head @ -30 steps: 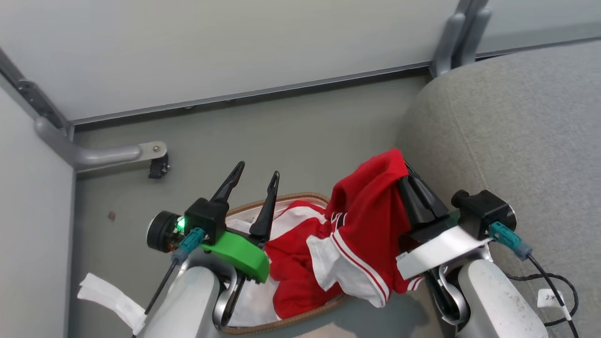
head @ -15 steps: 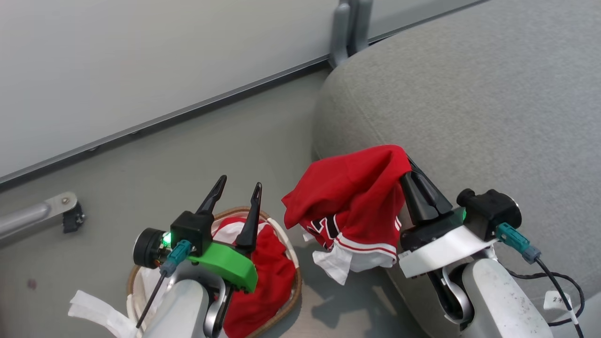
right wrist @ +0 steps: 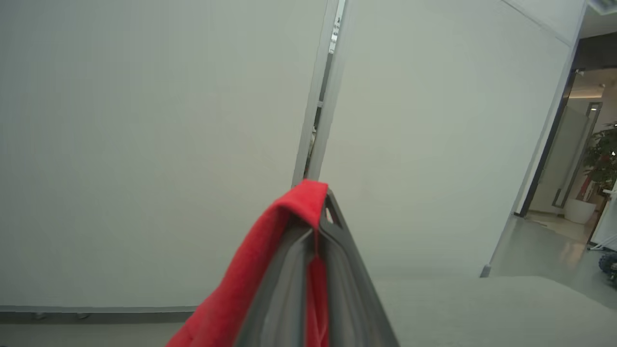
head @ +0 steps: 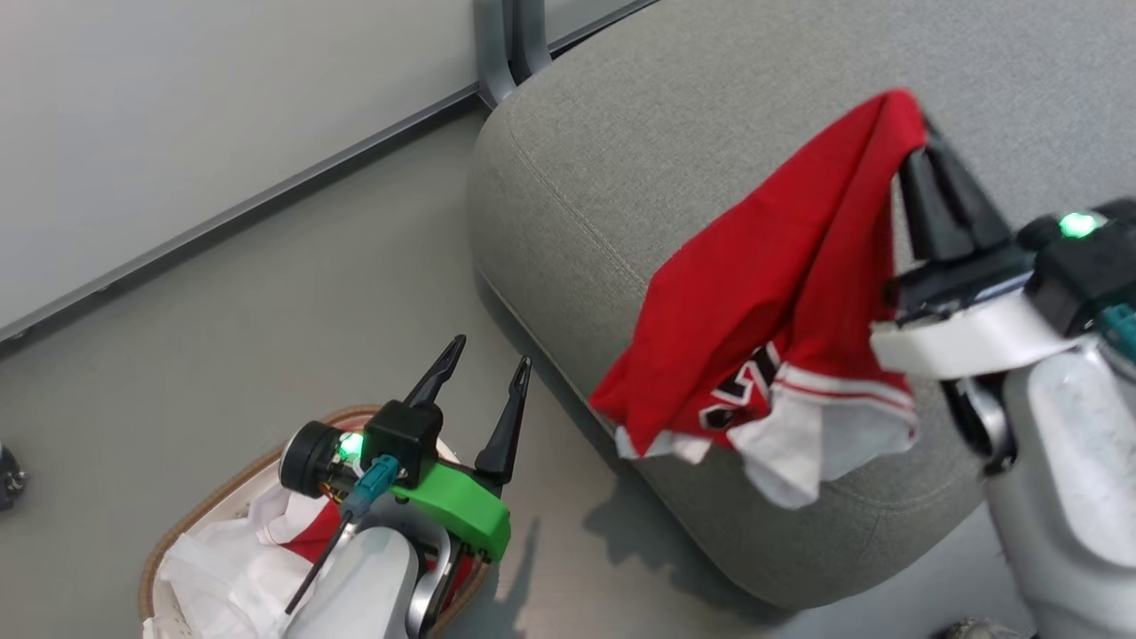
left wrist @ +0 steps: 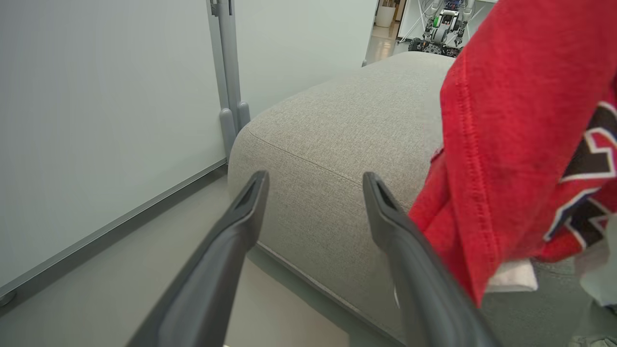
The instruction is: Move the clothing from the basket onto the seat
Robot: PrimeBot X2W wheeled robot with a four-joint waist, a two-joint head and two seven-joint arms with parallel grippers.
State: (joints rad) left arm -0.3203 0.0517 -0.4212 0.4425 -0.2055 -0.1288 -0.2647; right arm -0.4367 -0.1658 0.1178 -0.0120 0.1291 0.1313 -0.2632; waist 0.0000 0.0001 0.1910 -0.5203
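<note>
A red jersey (head: 772, 302) with white sleeves, striped trim and black-white lettering hangs over the grey seat (head: 674, 142). My right gripper (head: 914, 133) is shut on its top fold, high above the cushion; the pinched red fabric (right wrist: 289, 241) shows between its closed fingers (right wrist: 337, 270). My left gripper (head: 488, 368) stands open and empty above the basket (head: 191, 515) at the lower left, where more red clothing (head: 311, 537) lies among white liner. In the left wrist view, the open fingers (left wrist: 231, 250) point at the seat's corner (left wrist: 337, 144), with the jersey (left wrist: 511, 135) hanging at right.
Grey floor (head: 266, 319) runs between the basket and the seat. A pale partition wall (head: 177, 106) with a metal post (head: 506, 35) stands behind. Another robot (left wrist: 446, 24) shows far off, and a doorway with a plant (right wrist: 600, 159) lies to the right.
The camera has swung right, bringing the seat into the middle. My right gripper has lifted the jersey clear of the basket and carried it up over the cushion. The left gripper stays open by the basket.
</note>
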